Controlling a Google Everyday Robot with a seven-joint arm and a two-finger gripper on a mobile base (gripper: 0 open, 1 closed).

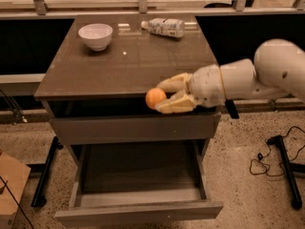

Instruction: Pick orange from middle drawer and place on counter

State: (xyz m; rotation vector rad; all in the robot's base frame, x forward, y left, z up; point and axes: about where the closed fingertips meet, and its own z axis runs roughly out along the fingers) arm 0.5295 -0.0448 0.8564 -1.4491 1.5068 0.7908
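Note:
My gripper is shut on a small orange ball. It holds the ball in the air at the front edge of the counter, about level with the top slab. The white arm reaches in from the right. The middle drawer is pulled out below; its dark floor shows nothing in it.
A white bowl stands at the counter's back left. A plastic bottle lies on its side at the back right. A cardboard box sits on the floor at left, cables at right.

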